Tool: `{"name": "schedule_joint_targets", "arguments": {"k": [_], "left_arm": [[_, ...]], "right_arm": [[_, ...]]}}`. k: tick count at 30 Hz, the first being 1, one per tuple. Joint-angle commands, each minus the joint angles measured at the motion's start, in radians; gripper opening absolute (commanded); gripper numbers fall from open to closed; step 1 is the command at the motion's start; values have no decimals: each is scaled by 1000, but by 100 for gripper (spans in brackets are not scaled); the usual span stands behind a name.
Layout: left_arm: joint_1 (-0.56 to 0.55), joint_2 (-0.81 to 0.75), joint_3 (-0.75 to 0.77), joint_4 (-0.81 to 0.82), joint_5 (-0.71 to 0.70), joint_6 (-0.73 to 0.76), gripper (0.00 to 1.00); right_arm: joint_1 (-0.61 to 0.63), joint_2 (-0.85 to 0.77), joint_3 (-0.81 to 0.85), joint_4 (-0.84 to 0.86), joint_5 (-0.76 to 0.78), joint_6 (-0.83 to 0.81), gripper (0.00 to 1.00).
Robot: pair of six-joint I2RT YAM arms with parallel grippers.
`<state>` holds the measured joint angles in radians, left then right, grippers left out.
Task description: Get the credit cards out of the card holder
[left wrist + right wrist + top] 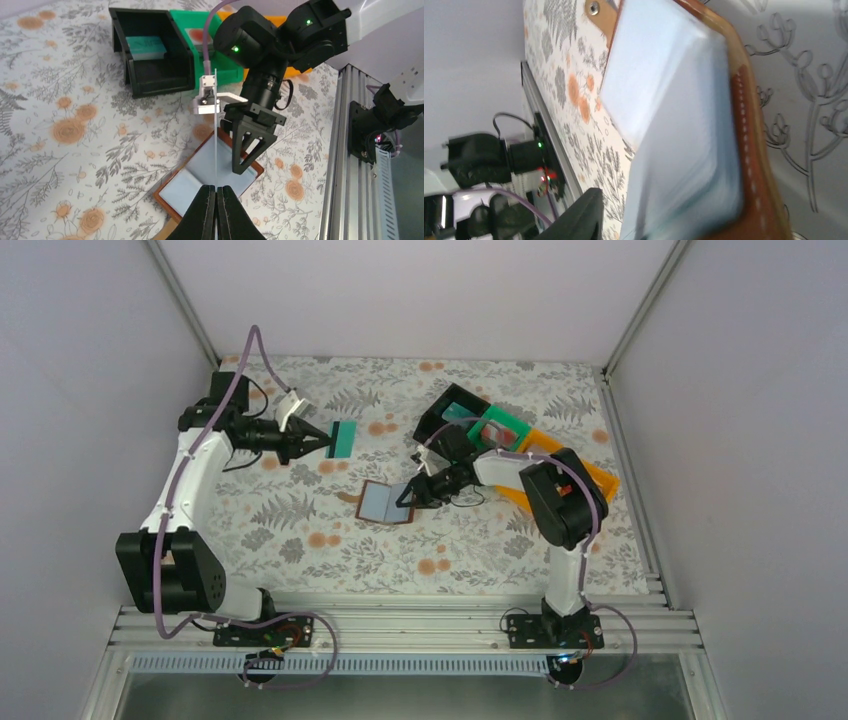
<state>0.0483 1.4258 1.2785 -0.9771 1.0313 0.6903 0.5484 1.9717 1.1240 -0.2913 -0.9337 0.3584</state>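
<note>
The brown card holder [381, 502] lies open on the flowered cloth, its pale blue inside up [187, 182]. My left gripper [330, 443] is raised at the left and shut on a teal credit card [343, 439]. In the left wrist view this card is edge-on, a thin line [215, 125] rising from the closed jaws [216, 190]. My right gripper [405, 497] is down at the holder's right half [241, 167]. In the blurred right wrist view, one dark finger [581, 212] stands clear of the holder's pale panel [684, 150]. The other finger is hidden.
Three bins sit in a row at the back right: black [452, 412], green [497, 427], orange [585, 478]. A teal card lies in the black bin [145, 46] and a pale card in the green one [197, 35]. The aluminium rail [340, 165] runs along the near edge.
</note>
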Motion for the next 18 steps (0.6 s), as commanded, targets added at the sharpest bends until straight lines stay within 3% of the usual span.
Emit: {"name": "schedule_joint_targets", "arguments": {"k": [1, 4, 7, 11, 15, 18], "left_arm": [[4, -8, 45, -8, 75, -1, 2], [2, -5, 71, -32, 92, 5, 2], [2, 1, 108, -69, 132, 26, 2], [-6, 13, 175, -117, 197, 41, 2], [-21, 15, 235, -172, 270, 69, 2], [-36, 17, 280, -223, 324, 95, 2]], "right_arm": [[-29, -20, 45, -70, 58, -10, 45], [-77, -96, 29, -116, 170, -14, 54], [-92, -197, 69, -211, 385, -35, 61], [-60, -313, 175, -312, 604, -103, 63], [74, -514, 174, -94, 414, -208, 64], [145, -595, 133, 165, 317, -181, 67]]}}
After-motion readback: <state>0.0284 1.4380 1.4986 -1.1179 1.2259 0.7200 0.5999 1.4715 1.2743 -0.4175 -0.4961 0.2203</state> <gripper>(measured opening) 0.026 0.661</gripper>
